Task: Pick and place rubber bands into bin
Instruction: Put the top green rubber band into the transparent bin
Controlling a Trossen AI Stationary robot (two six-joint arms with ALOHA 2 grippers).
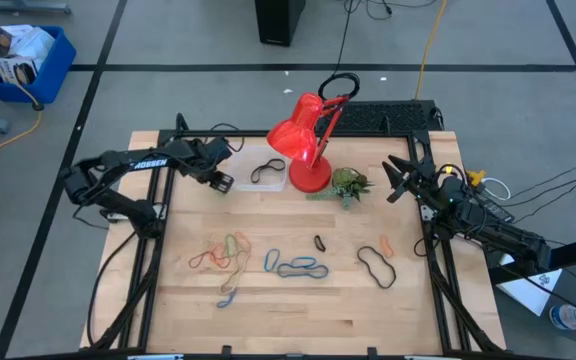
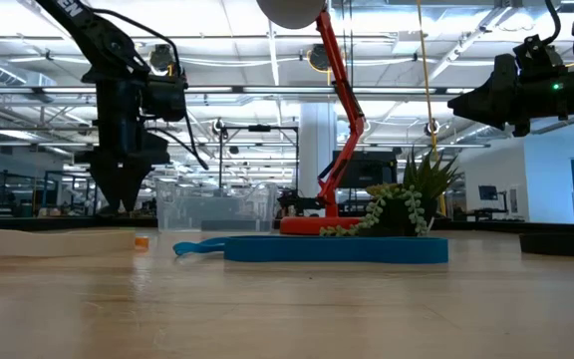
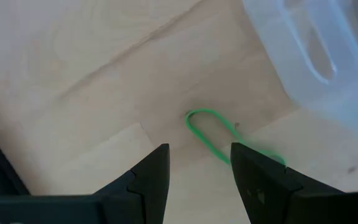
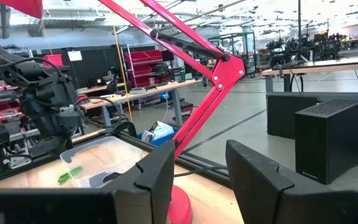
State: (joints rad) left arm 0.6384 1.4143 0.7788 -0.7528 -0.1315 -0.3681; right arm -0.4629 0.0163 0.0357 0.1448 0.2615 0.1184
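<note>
The clear bin point(image 1: 268, 173) stands on the table to the left of the lamp's base, with a black rubber band point(image 1: 266, 170) inside. My left gripper point(image 1: 223, 182) points down just left of the bin, open point(image 3: 199, 152). A green rubber band point(image 3: 207, 130) lies on the wood beside the bin point(image 3: 316, 56), ahead of the open fingers; its one end runs behind one finger. Several more bands lie nearer the front: an orange and tan cluster point(image 1: 223, 252), blue-grey ones point(image 1: 298, 267), and black ones point(image 1: 376, 267). My right gripper point(image 1: 396, 180) hovers open and empty at the right edge.
A red desk lamp point(image 1: 303, 140) and a small plant point(image 1: 348, 185) stand at the far middle, between the two arms. A blue crate point(image 1: 28, 60) sits on the floor beyond the table's far left corner. Cables run along the right edge.
</note>
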